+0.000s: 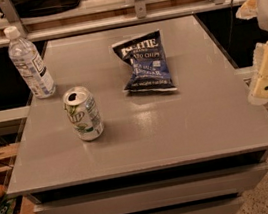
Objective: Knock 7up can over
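The 7up can (83, 113) stands upright on the left part of the grey table (177, 122). It is silver-white with green markings and an opened silver top. My gripper (266, 78) is at the right edge of the view, off the table's right side and far from the can. Its open cream-coloured fingers and part of its body show.
A clear water bottle (29, 62) with a white cap stands at the table's back left corner. A dark blue chip bag (145, 62) lies flat at the back centre. Shelving runs behind the table. Drawers sit under the tabletop.
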Robot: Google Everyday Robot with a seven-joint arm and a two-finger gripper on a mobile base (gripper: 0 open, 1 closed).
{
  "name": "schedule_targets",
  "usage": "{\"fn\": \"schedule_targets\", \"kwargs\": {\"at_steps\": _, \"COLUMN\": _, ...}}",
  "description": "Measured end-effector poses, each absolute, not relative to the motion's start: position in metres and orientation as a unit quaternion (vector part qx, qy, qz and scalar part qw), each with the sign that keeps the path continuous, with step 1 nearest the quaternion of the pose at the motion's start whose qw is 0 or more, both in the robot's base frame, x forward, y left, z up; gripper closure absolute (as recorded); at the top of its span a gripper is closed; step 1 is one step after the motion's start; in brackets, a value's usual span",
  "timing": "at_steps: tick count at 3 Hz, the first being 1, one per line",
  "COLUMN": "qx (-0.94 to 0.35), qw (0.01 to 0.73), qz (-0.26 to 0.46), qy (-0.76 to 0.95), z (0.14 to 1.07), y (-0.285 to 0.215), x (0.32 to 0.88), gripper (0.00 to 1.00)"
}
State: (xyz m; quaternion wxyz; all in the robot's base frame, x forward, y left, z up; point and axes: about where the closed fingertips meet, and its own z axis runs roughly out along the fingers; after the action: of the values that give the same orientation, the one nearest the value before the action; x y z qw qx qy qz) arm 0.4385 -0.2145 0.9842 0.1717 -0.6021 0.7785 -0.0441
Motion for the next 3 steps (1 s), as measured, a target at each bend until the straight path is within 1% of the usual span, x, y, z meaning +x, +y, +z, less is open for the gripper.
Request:
{"fn": "schedule_targets", "kwargs": {"at_steps": 1, "qx": -0.602, "qw": 0.172, "qz": -0.044, "qy": 0.778, "z": 0.984, "y": -0.214, "x": 0.439, "gripper": 0.0}}
{"fn": "schedule_targets", "kwargs": {"at_steps": 2, "qx": -0.604, "qw": 0.194, "qz": -0.02, "qy": 0.773, "z": 0.984, "y": -0.214, "x": 0.445, "gripper": 0.0}}
{"fn": "schedule_targets", "kwargs": {"at_steps": 3, "qx": -0.615, "qw": 0.222, "qz": 0.024, "qy": 0.757, "z": 0.976, "y": -0.197, "x": 0.452, "gripper": 0.0}}
